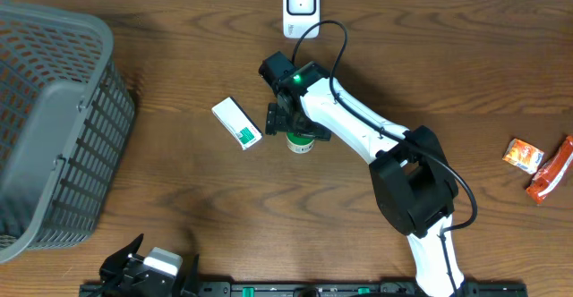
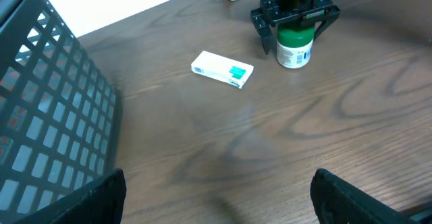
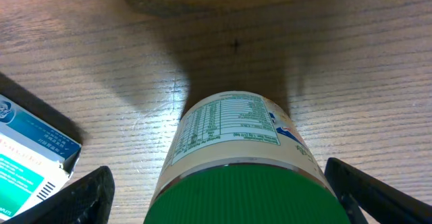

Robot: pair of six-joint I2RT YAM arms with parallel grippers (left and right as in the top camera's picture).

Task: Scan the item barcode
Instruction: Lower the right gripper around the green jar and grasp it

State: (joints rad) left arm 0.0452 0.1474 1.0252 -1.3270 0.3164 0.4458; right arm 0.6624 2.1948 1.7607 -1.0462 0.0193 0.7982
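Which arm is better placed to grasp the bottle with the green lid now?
The right. Its open right gripper hangs directly over the bottle, with a finger on each side. The left gripper is far from it, by the basket.

Wide-spread right claw [image 2: 293, 38] astride green-capped bottle [image 2: 294, 52]

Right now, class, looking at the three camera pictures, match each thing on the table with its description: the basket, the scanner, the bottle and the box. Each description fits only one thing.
Things:
1. basket
2. scanner
3. bottle
4. box

Descriptions:
a. lying flat, white with green print
b. white, at the top edge of the overhead view
c. standing upright, green lid
d. grey mesh, at the far left of the overhead view

Right pairs: 1-d, 2-b, 3-c, 4-a.
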